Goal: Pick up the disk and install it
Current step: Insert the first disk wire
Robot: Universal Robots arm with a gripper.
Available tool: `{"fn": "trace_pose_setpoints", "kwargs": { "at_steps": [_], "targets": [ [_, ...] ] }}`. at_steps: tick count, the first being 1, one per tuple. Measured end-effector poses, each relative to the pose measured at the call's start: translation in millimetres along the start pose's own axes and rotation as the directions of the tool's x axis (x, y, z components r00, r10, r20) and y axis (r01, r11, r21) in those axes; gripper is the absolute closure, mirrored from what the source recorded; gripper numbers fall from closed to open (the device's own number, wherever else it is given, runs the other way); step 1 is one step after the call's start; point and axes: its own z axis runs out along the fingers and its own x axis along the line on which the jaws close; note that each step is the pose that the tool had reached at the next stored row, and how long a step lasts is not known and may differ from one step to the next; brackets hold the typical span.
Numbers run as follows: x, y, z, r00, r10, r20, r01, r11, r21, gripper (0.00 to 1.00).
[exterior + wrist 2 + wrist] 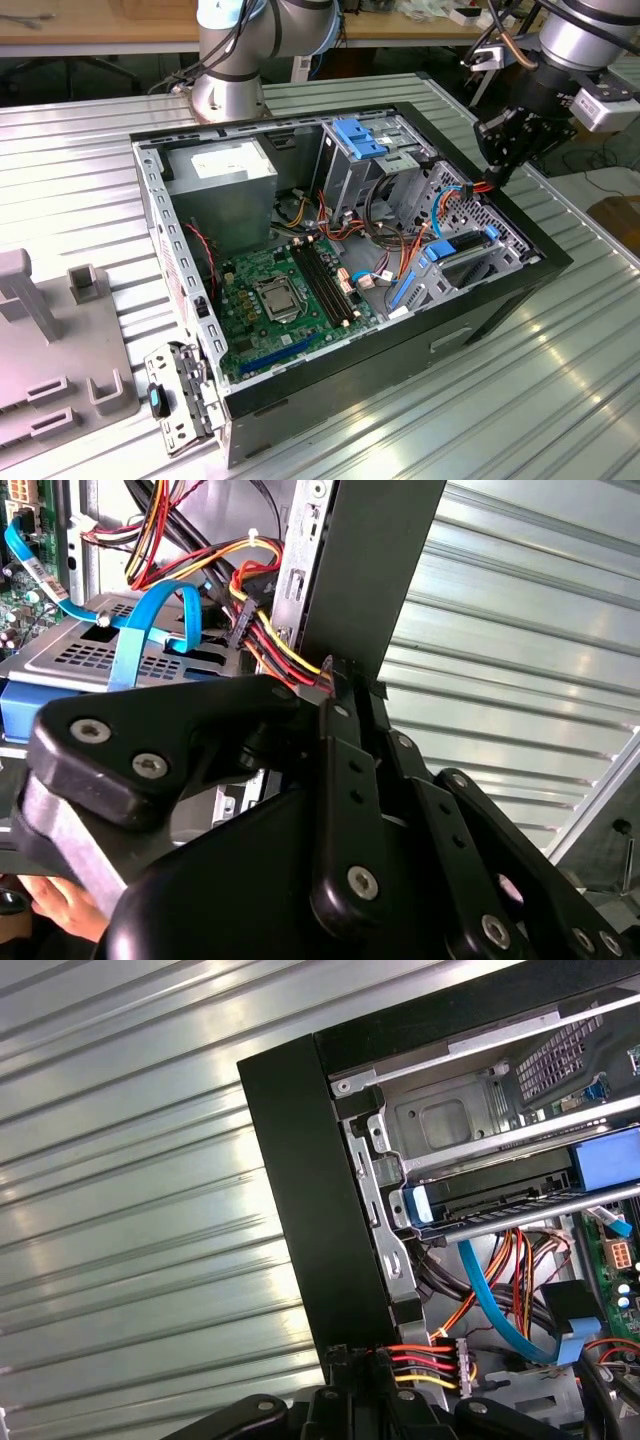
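Disk (462, 246) sits in the lower drive cage (497, 268) at the PC case's corner on the exterior view's right. Its blue carrier lies along the rails, so I'd call it seated. Pincer (492, 172) is at the case wall (300, 1210) beside it, fingers drawn together on the red-yellow power leads (415, 1352), likely to keep that plug by the drive.

Blue-framed disk (458, 245) in drive cage

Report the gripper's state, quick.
Gripper: closed, pinching the red-and-yellow power wires.
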Motion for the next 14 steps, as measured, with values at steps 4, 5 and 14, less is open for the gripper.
{"fn": "trace_pose_setpoints", "kwargs": {
  "at_steps": [4, 5, 14],
  "targets": [
    [-0.1, -0.1, -1.2, 1.0000, 0.001, 0.0004, -0.001, 1.0000, 0.0011, 0.84],
    [-0.4, 0.0, -1.5, 1.0000, 0.007, 0.0001, -0.007, 1.0000, 0.0005, 0.84],
    [-0.4, 0.0, -6.4, 0.9994, 0.035, -0.0012, -0.035, 0.9994, -0.0030, 0.84]
  ]
}}
